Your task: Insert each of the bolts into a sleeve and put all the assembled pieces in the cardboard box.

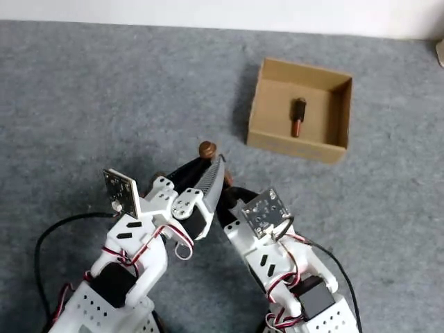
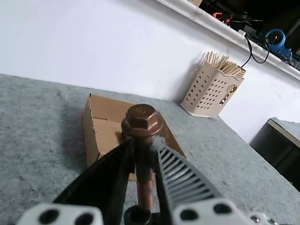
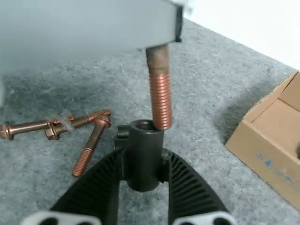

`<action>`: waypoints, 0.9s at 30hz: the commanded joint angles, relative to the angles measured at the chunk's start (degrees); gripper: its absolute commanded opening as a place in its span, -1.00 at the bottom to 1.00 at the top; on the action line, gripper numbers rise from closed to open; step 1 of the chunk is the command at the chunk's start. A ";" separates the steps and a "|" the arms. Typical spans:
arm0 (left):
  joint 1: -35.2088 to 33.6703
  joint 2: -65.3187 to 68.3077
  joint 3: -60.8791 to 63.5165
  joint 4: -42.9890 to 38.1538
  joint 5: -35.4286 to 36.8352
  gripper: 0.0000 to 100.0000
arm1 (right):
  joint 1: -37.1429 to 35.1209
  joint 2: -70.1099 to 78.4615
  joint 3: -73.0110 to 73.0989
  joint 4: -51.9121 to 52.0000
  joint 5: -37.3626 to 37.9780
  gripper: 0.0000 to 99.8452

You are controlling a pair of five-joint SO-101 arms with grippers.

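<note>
On the grey mat, the cardboard box holds 1 assembled piece. The left gripper clamps a bolt over the sleeve, which the right gripper grips. The bolt tip is at the sleeve's mouth. 3 loose bolts await.

Table covered in grey short-pile carpet, meeting a white wall at the far edge. Resting directly on it:
- open cardboard box, upright, toward the far right
- three loose copper-coloured bolts, lying flat in a touching cluster, well apart from the box
- beige perforated holder of wooden sticks, standing against the wall beyond the box
</note>
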 commanded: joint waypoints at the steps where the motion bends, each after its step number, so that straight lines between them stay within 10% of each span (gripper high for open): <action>1: 1.10 -0.31 -0.84 -0.44 0.35 -0.99 | -0.04 -0.66 -0.92 -2.51 1.23 -0.99; 27: 3.47 -0.13 0.57 0.44 0.44 -0.99 | 3.56 -0.66 -3.12 -2.15 1.05 -0.99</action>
